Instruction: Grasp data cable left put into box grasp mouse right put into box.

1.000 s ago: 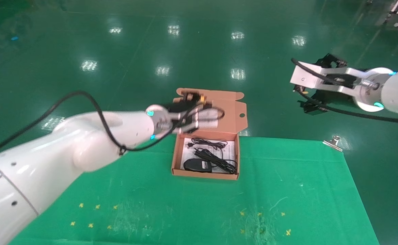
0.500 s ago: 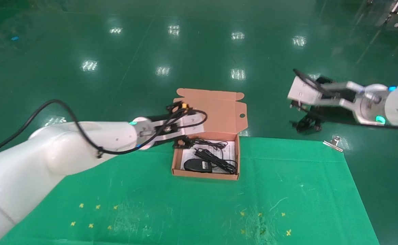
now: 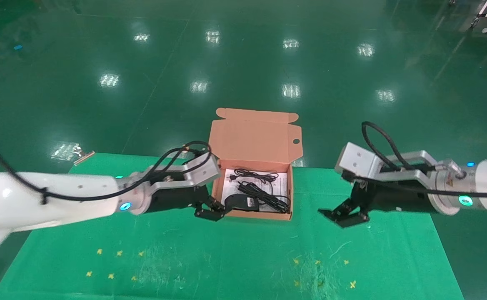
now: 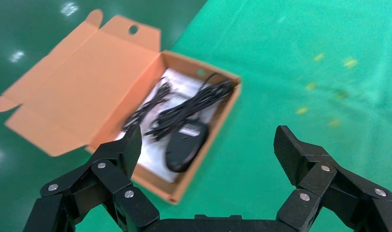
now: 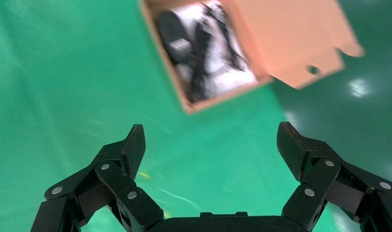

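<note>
Orange-pink box [image 3: 255, 137]; black mouse [image 3: 241, 202]

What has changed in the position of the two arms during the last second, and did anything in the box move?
The left gripper moved from over the open orange-pink cardboard box lid to above the green cloth beside its left wall. The right gripper descended from the far right to above the cloth. Both are open and empty. The black mouse and black data cable stayed put.

Glossy green floor [image 3: 235, 54] (ceiling-light reflections), green table cloth [image 3: 235, 258] clipped.
</note>
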You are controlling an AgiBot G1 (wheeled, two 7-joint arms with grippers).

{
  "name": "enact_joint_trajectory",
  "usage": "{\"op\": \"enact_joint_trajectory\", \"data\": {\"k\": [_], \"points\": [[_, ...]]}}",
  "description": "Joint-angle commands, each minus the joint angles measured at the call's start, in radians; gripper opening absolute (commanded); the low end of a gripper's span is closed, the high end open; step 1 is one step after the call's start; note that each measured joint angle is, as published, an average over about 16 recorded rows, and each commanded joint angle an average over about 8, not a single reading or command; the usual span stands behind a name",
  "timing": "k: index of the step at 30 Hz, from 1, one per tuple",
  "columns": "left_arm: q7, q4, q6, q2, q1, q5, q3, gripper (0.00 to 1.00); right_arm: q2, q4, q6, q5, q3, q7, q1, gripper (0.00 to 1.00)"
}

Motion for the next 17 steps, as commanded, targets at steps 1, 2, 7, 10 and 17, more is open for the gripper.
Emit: {"op": "enact_joint_trajectory", "data": {"k": [1, 2, 7, 10, 17], "points": [[0.005, -0.014, 0.033, -0.022, 0.016, -0.038, -0.028, 1.00, 0.006, -0.001, -0.019, 0.045, 0.029, -0.023, -0.024, 1.00], [0.007, -0.021, 0.049, -0.032, 0.024, -0.057, -0.042, 1.00, 0.008, -0.001, -0.029, 0.068, 0.044, -0.034, -0.035, 1.00], [0.018, -0.057, 0.131, -0.087, 0.063, -0.153, -0.112, 1.00, 0.022, -0.003, -0.077, 0.182, 0.117, -0.091, -0.095, 1.00], [0.025, -0.080, 0.183, -0.121, 0.088, -0.213, -0.155, 1.00, 0.031, -0.004, -0.107, 0.254, 0.163, -0.127, -0.132, 1.00], [0.039, -0.123, 0.280, -0.185, 0.135, -0.327, -0.239, 1.00, 0.048, -0.006, -0.165, 0.389, 0.250, -0.195, -0.202, 1.00]]}}
